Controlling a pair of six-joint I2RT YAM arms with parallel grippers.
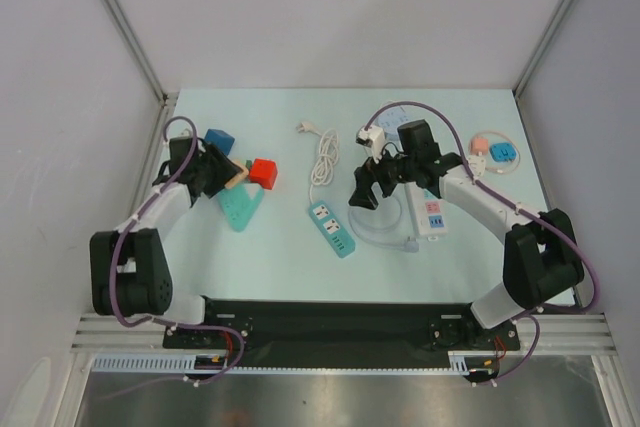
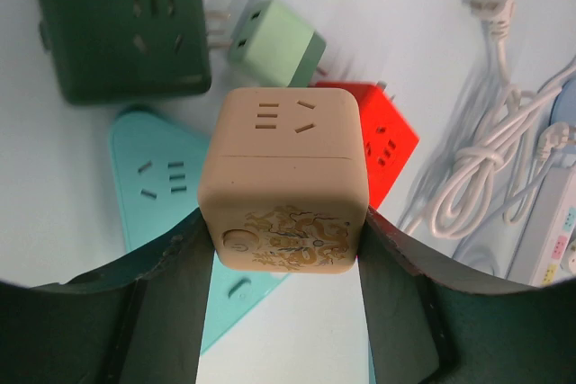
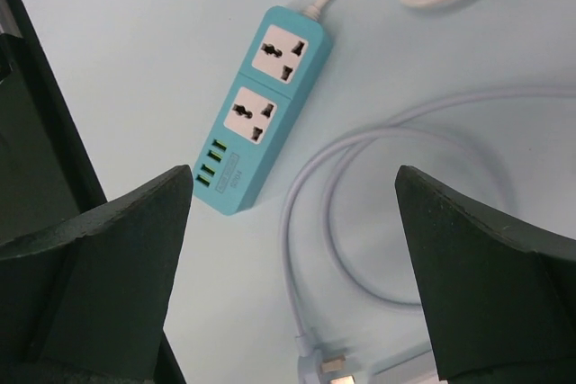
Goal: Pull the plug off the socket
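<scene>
In the left wrist view my left gripper [image 2: 283, 231] is shut on a beige cube socket [image 2: 283, 177] with a gold dragon print, one finger on each side. A red cube socket [image 2: 387, 146] sits right behind it, touching or nearly so. A dark green cube socket has its prongs at a light green plug adapter. From above, my left gripper [image 1: 215, 172] is at this cluster. My right gripper [image 3: 292, 186] is open and empty above a teal power strip [image 3: 261, 114]; it also shows in the top view [image 1: 365, 187].
A teal triangular socket [image 2: 153, 177] lies under the beige cube. A coiled white cable [image 1: 322, 152] lies mid-table. A white power strip [image 1: 430, 212] with a pale cable and its loose plug [image 3: 328, 368] sits under the right arm. Small pink and blue adapters [image 1: 495, 150] lie far right.
</scene>
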